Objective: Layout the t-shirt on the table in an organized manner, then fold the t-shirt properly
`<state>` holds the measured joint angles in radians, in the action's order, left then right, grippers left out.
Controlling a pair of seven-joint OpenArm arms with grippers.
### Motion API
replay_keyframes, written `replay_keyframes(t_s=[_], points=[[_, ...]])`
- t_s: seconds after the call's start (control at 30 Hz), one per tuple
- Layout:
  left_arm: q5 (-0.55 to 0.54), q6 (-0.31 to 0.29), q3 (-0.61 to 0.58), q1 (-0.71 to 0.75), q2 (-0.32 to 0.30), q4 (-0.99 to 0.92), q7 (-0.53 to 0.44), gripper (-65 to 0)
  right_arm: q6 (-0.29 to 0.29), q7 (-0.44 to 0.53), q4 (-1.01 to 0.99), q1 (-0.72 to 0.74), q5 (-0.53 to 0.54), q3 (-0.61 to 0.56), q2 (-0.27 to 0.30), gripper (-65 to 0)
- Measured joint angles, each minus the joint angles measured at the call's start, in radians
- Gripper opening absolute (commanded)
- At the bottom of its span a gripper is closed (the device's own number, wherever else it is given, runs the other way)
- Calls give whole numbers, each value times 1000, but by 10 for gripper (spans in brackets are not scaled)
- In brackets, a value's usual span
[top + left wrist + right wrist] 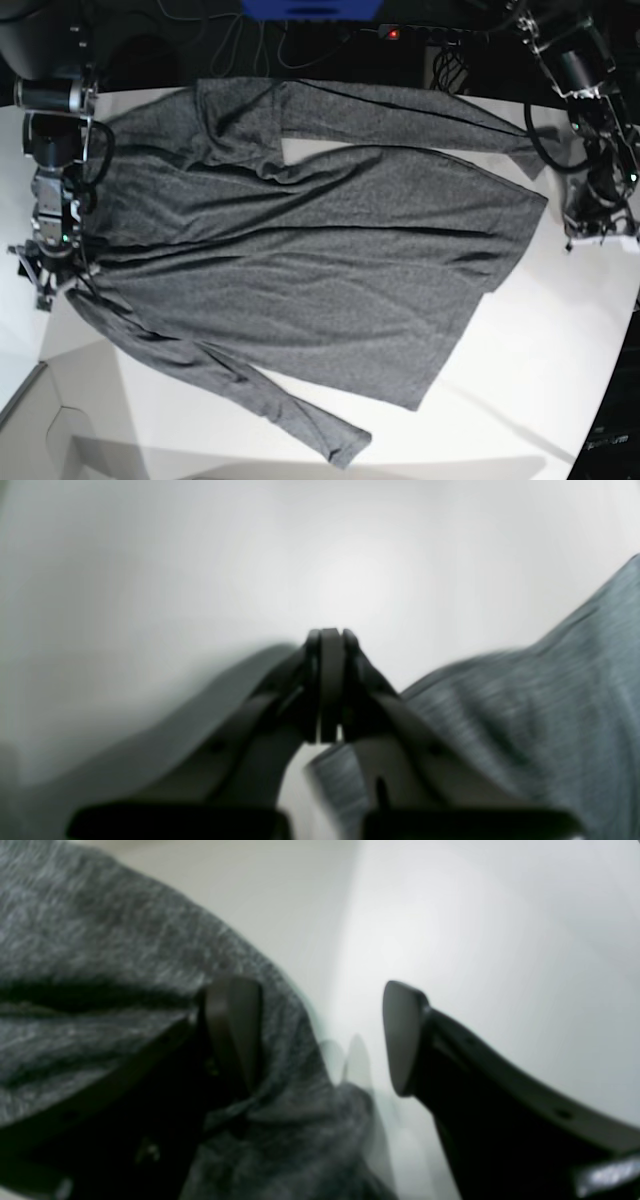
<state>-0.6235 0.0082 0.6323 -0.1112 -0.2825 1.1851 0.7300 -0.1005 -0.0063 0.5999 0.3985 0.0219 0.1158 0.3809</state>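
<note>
The t-shirt [320, 260] is heathered charcoal grey, plain and creased, spread across the white table [540, 380] with both sleeves out. The left gripper [330, 640] is pressed shut on nothing, the fabric lying just beside it. The right gripper [320, 1035] stands wide, one finger [235, 1030] over the shirt's edge.

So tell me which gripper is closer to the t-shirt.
Right. The right gripper is open right at the t-shirt edge, one finger over the fabric. The left gripper, shut, hangs over bare table beside it.
</note>
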Motion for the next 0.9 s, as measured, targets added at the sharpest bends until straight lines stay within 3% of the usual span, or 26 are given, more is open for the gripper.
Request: replay_keyframes(t_s=[0.23, 0.4, 0.57, 0.7, 0.9], points=[[-3, -2, -157, -122, 8, 1, -6, -649, -5, -101, 274, -180, -14, 138, -35, -265], [5, -2, -280, -225, 80, -10, 0, -649, 0, -129, 541, -275, -9, 213, -99, -265], [11, 0, -452, -372, 134, -122, -27, -649, 8, -138, 782, -353, -15, 209, -101, -265], [3, -4, -669, -505, 171, -343, -156, -649, 0, -244, 905, -418, -10, 208, -151, -265], [0, -5, -907, -626, 213, -700, -418, -649, 105, -292, 1017, -480, -15, 215, -198, -266]])
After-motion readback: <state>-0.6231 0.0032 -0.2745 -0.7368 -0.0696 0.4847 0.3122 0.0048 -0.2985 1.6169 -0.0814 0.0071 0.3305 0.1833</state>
